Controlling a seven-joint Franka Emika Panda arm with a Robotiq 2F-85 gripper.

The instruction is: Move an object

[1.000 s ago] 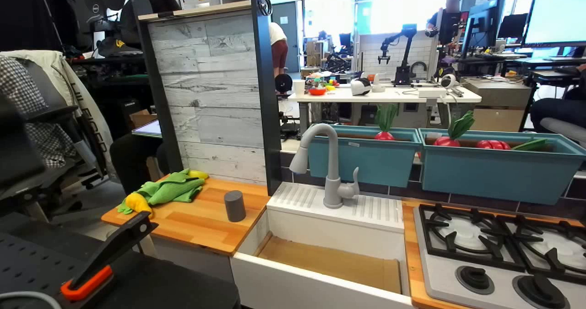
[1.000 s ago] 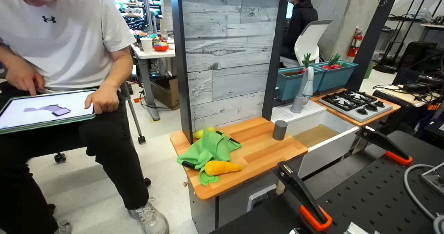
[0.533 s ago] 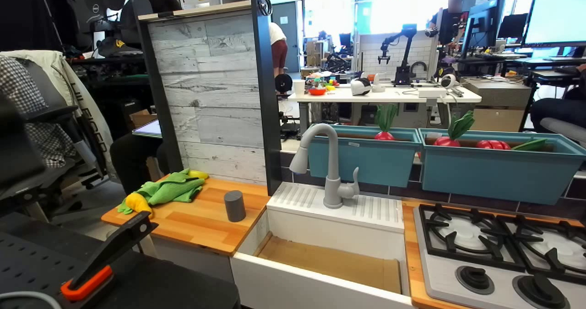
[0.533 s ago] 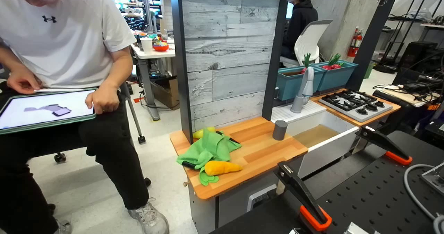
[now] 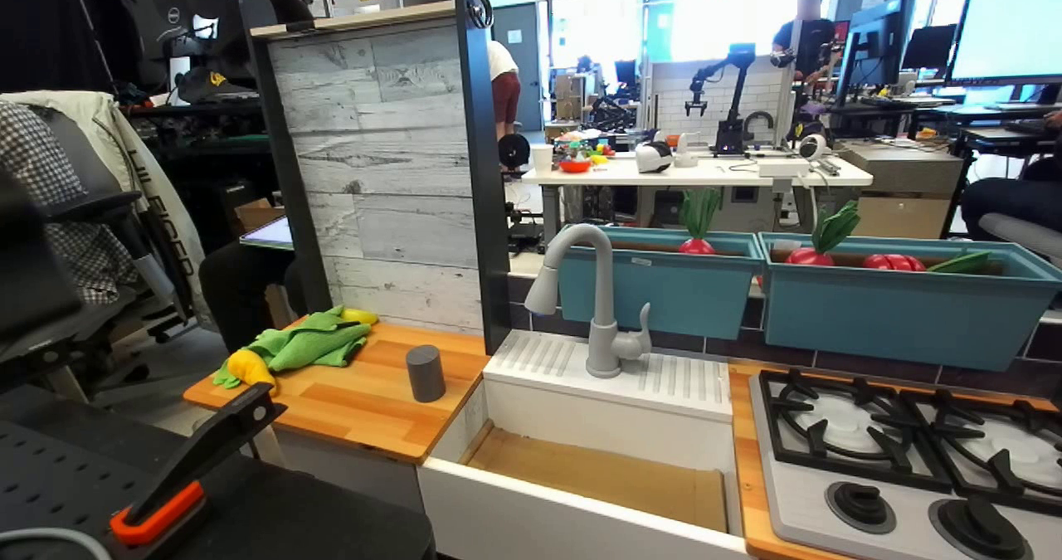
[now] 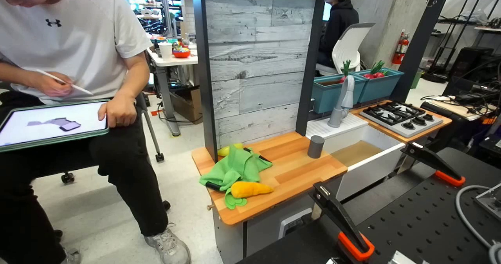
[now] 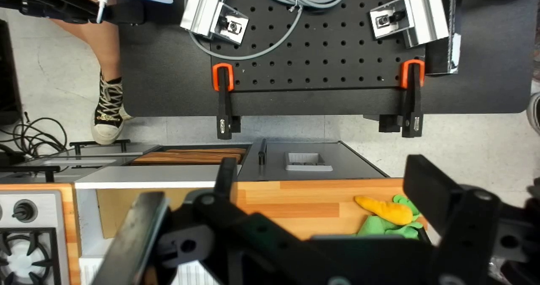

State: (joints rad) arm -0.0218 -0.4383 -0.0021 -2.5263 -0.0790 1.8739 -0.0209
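Since the frame of 0.5 s ago, the stylus [image 6: 83, 89] has been raised above the tablet [image 6: 58, 119] by the seated person [image 6: 82, 41]; no shift can be made out on the tabletop [image 6: 291, 168]. No part of the move is seen to be done. Which object is meant is not stated: the grey cylinder [image 6: 315, 146], upright near the sink [image 6: 372, 172], or the yellow toy vegetable [image 6: 252, 189], touching the green cloth [image 6: 238, 166], may be intended, and both are found on the tabletop. Approach, grasp, lift and placing are judged to be left. In the wrist view the end effector [image 7: 321, 166] is seen with its jaws spread wide and nothing gripped; it is shown in neither exterior view.

Behind the cloth a 2nd yellow item [image 6: 225, 151] is partly hidden, and black ends [image 6: 213, 185] that cannot be identified stick out. If the toy is chosen, the cloth could be dragged along. For the cylinder, room may be limited by the faucet [image 6: 339, 111] and panel [image 6: 258, 60]. Low passes could be obstructed by 2 clamps [image 7: 224, 101] at the pegboard [image 7: 333, 70].
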